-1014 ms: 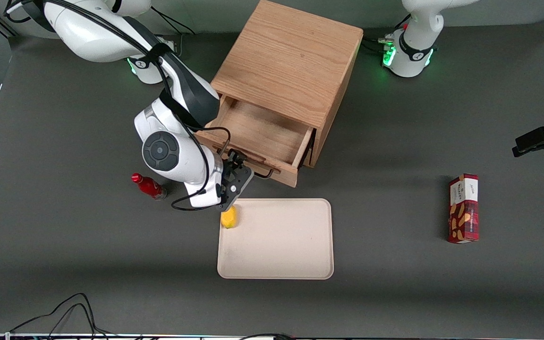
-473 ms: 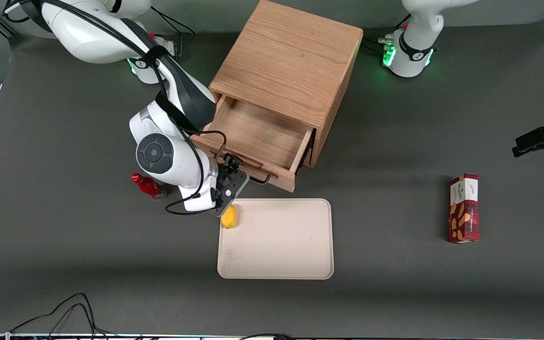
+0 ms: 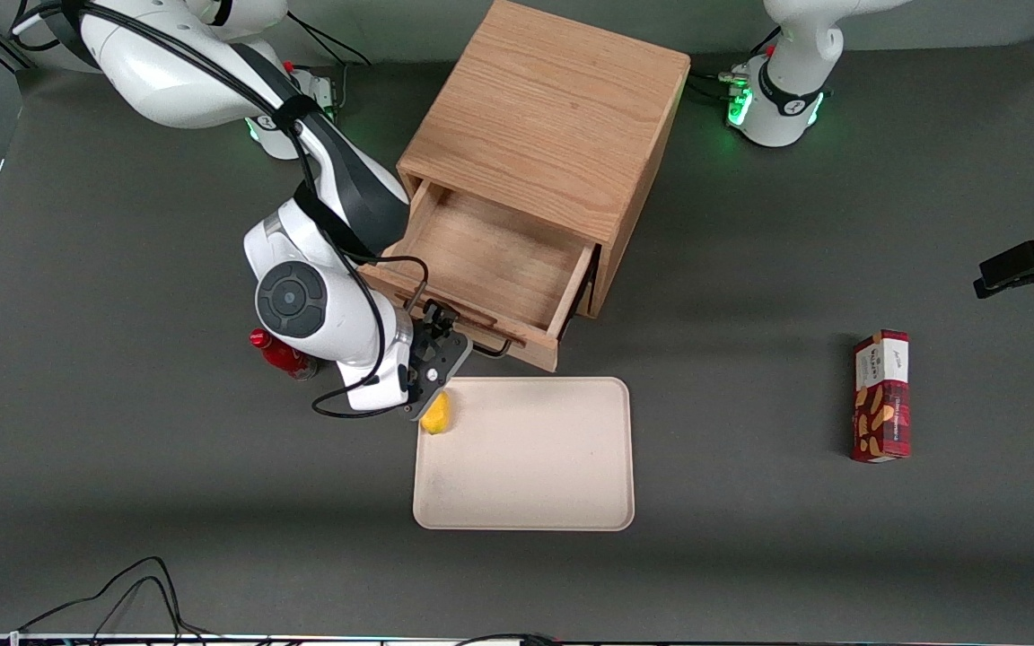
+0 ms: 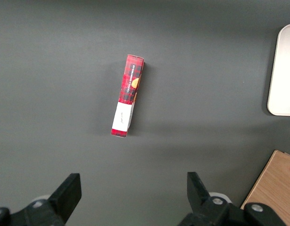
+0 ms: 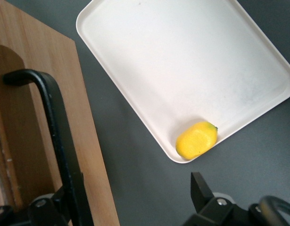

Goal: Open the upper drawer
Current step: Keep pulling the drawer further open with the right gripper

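Front view: the upper drawer (image 3: 492,260) stands pulled out of the oak cabinet (image 3: 546,117). The gripper (image 3: 439,334) sits at the drawer's 7 o'clock corner, by the handle (image 3: 488,345).

Right wrist view: jaws spread wide, one finger (image 5: 201,190) apart from the handle (image 5: 57,136).

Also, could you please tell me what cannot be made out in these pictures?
- Small red bottle: front view, partly hidden by the working arm's white wrist.
- Bottom drawer: front view, covered by the pulled-out light-wood upper drawer; it shows in no view.
- Open gripper at the drawer's thin black wire handle: right wrist view, the handle covers one finger, so contact cannot be told.
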Controlling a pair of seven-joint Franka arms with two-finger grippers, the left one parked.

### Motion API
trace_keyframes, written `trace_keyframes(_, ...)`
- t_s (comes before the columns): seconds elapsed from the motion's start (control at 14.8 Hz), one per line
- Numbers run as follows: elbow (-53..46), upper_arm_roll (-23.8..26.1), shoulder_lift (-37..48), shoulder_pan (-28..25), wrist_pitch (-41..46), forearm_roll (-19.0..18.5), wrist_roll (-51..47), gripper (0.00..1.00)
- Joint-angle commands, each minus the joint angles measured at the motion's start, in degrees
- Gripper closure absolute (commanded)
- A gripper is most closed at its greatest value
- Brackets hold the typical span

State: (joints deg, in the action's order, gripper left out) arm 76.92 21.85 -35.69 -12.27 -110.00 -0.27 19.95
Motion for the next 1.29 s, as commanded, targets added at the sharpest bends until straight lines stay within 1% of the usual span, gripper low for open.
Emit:
trace_keyframes(0.0,-4.0,0.1,-2.6,0.0,0.8,-1.2,1.2,0.0)
trace_keyframes(0.34,-5.5,0.0,-3.6,0.2,0.8,-2.8,1.3,0.0)
trace_keyframes(0.47,-6.0,-1.1,-3.9,0.1,0.8,-2.9,1.7,0.0)
trace_keyframes(0.81,-7.0,-1.4,-4.5,0.1,0.8,-2.9,2.5,0.0)
trace_keyframes(1.22,-7.9,-2.9,-4.7,0.1,0.8,-2.9,3.0,0.0)
